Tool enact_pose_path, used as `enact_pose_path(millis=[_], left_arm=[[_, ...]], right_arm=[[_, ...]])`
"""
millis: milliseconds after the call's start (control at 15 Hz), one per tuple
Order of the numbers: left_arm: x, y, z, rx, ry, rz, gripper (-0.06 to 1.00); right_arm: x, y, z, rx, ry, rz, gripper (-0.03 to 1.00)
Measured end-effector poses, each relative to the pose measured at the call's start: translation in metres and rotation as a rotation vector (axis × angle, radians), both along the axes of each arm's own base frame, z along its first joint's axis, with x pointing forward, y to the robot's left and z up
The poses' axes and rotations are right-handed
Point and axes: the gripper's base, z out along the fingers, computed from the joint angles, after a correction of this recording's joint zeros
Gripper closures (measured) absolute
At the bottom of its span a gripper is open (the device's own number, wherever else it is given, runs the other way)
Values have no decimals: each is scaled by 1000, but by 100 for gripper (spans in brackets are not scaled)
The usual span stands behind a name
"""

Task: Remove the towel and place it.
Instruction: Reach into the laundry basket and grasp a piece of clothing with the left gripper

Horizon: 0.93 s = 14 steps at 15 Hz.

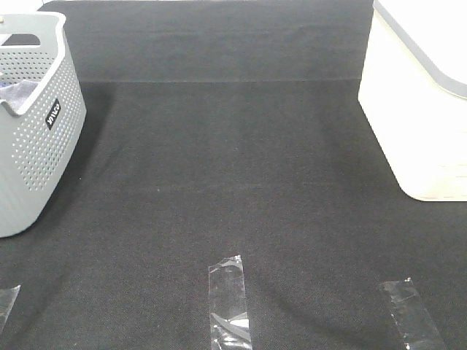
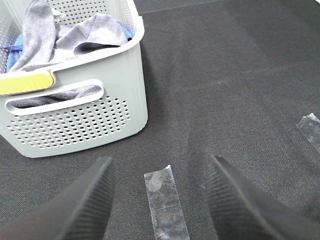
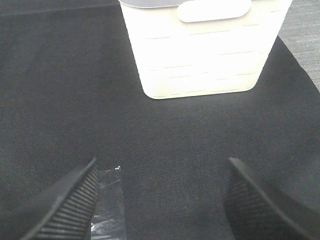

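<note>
The grey-lavender towel (image 2: 75,37) lies crumpled inside the grey perforated basket (image 2: 75,125), with a bit of bright blue cloth (image 2: 17,41) beside it. In the exterior high view the basket (image 1: 33,146) stands at the left edge and only a corner of the towel (image 1: 16,93) shows over its rim. My left gripper (image 2: 159,187) is open above the black mat, a short way from the basket's handle side, holding nothing. My right gripper (image 3: 160,187) is open too, over the mat in front of the white bin (image 3: 200,47). Neither gripper shows in the exterior high view.
A white bin (image 1: 423,109) stands at the right edge of the black mat (image 1: 233,168). Three strips of clear tape are stuck along the near edge, the middle strip (image 1: 228,302) being the largest. A yellow label (image 2: 25,84) sits on the basket's rim.
</note>
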Motion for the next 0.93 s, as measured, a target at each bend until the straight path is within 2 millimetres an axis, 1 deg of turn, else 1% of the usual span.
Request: enact_pose_path(millis=[933], left_arm=[[0,0,0,0,0,0,41]], right_arm=[[0,0,0,0,0,0,31]])
